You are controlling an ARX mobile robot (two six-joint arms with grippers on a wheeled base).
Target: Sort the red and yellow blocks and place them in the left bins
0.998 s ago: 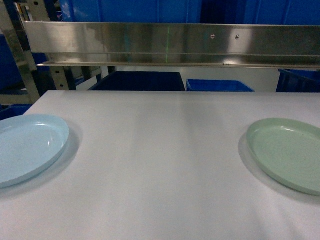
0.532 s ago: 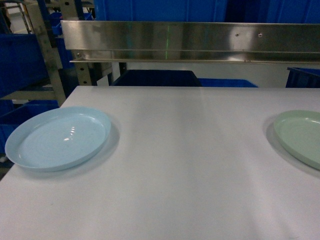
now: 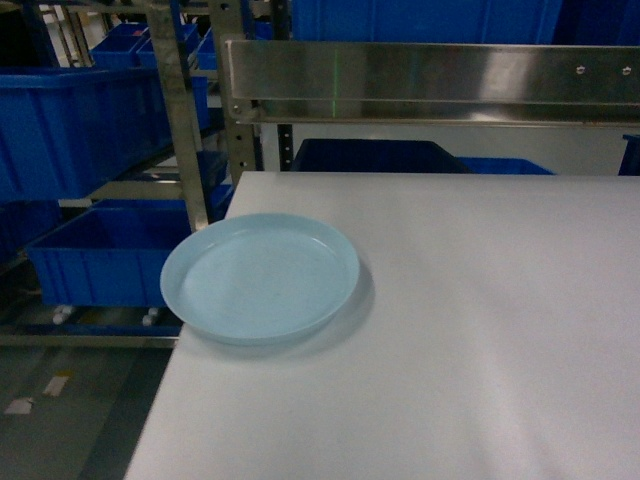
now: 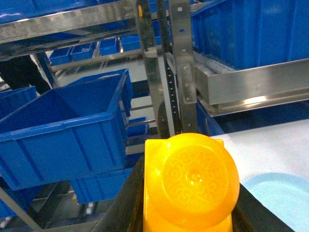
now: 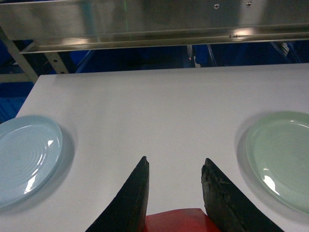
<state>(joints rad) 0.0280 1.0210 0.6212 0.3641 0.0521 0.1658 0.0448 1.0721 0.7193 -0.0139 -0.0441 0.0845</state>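
Note:
My left gripper (image 4: 188, 195) is shut on the yellow block (image 4: 190, 181), whose round stud faces the camera and hides most of the dark fingers. Beyond it, a large deep blue bin (image 4: 63, 130) stands open on the rack to the left. In the head view the bins (image 3: 80, 130) sit on the left rack, one higher and another lower (image 3: 110, 255). My right gripper (image 5: 176, 166) hangs over the white table (image 5: 159, 111) with the red block (image 5: 176, 220) wedged deep between its fingers. Neither gripper shows in the head view.
A pale blue plate (image 3: 260, 275) lies at the table's left edge, and a pale green plate (image 5: 282, 154) at its right. A steel rail (image 3: 430, 80) runs along the back. The rack's steel upright (image 3: 185, 130) stands between table and bins. Floor lies below the table's left edge.
The head view has swung left: the pale blue plate slid rightward in the frame, the green plate left the view, and the rack with blue bins came into sight.

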